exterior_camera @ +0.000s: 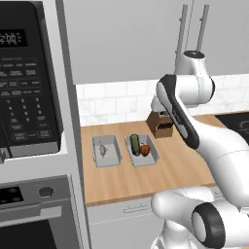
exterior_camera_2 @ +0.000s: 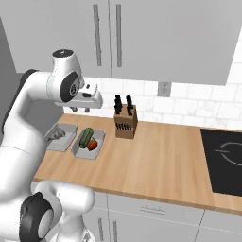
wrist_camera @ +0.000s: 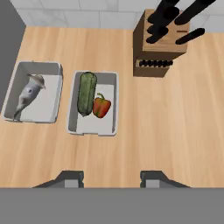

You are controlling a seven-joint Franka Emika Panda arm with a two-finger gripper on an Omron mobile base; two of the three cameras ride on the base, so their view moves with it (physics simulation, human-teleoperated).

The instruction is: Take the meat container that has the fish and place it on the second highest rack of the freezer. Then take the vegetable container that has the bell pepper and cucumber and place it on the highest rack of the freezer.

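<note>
The counter (wrist_camera: 175, 131) carried a knife block (wrist_camera: 159, 41) near its back edge. Two trays sat side by side toward its left end: one (wrist_camera: 52, 70) held the fish (wrist_camera: 27, 94), the other (wrist_camera: 114, 109) the cucumber (wrist_camera: 86, 92) and pepper (wrist_camera: 102, 106), touching. The gripper (wrist_camera: 111, 177) hovered above, open, empty.

Colours on my counter feed

I see a silvery-grey fish (wrist_camera: 28, 94) in a pale grey tray (wrist_camera: 52, 114); at its three o'clock, a dark green cucumber (wrist_camera: 86, 93) and red-orange bell pepper (wrist_camera: 101, 106). Warm wood-grain countertop (wrist_camera: 166, 127), brown knife block (wrist_camera: 159, 48) with black handles.
</note>
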